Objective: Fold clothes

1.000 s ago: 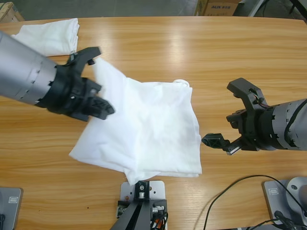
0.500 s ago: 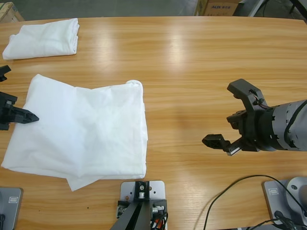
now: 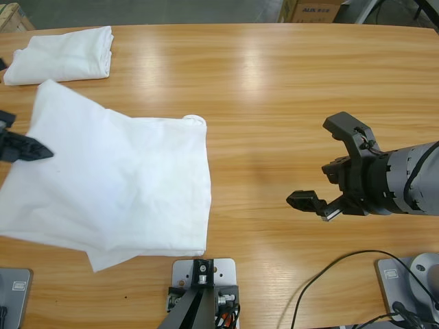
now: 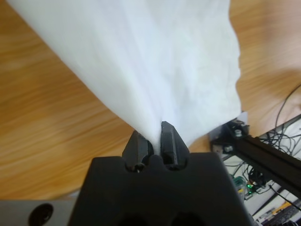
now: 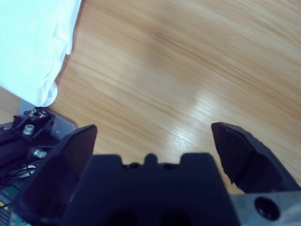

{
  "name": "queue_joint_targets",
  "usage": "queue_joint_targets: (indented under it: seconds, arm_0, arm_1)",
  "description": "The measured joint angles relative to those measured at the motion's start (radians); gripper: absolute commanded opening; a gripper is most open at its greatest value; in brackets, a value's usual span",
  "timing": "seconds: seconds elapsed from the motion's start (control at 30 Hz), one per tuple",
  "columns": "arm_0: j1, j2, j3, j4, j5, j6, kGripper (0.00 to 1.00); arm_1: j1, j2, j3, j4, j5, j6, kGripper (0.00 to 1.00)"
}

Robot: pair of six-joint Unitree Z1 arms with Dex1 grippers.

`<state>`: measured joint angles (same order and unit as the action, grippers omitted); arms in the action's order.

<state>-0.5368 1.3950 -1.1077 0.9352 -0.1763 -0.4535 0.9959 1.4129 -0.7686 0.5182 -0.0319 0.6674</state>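
Note:
A folded white T-shirt [image 3: 116, 181] covers the left part of the table, its left edge raised. My left gripper [image 4: 154, 143] is shut on that edge, and the cloth [image 4: 155, 61] fans away from its jaws. In the high view only a black jaw tip of the left gripper [image 3: 20, 146] shows at the left border. My right gripper [image 3: 333, 164] stands open over bare wood at the right, well apart from the shirt. The right wrist view looks past the open right gripper [image 5: 153, 141] to a corner of the shirt [image 5: 33, 47] at the upper left.
A second folded white shirt [image 3: 65, 55] lies at the far left corner of the table. A cardboard box [image 3: 312, 10] stands beyond the far edge. Black cables [image 3: 343, 274] loop over the near right of the table.
The left gripper has dragged the shirt from the table's middle to the left side, and its far left corner now lies higher, near the second shirt. The right gripper has stayed put.

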Motion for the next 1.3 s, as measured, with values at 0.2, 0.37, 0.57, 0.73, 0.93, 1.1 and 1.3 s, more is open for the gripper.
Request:
queue_joint_targets:
  seconds: [0.2,0.37,0.57,0.73,0.93,1.1,1.3]
  arm_0:
    - [0.084,-0.044,0.017,0.040,0.009,0.006,0.000]
    - [0.109,-0.049,0.017,0.057,0.012,0.027,0.000]
    - [0.005,0.000,-0.081,0.059,0.012,0.034,0.000]
    - [-0.142,0.125,-0.244,0.059,-0.011,0.034,0.000]
    - [-0.282,0.282,-0.338,0.059,-0.057,0.034,0.000]
    - [-0.344,0.370,-0.425,0.059,-0.083,0.034,0.000]
    - [-0.400,0.471,-0.538,0.059,-0.103,0.034,0.000]
  arm_1:
    - [0.000,0.000,0.000,0.000,0.000,0.000,0.982]
    - [0.000,0.000,0.007,0.000,0.000,0.001,0.982]
    - [0.000,0.001,0.013,-0.001,0.000,0.001,0.982]
    - [0.000,0.014,0.017,-0.021,0.003,0.001,0.982]
    - [0.000,0.022,0.023,-0.025,0.012,0.001,0.982]
    - [0.000,0.022,0.033,-0.025,0.015,0.001,0.982]
    - [0.000,0.004,0.038,-0.025,0.015,0.001,1.000]
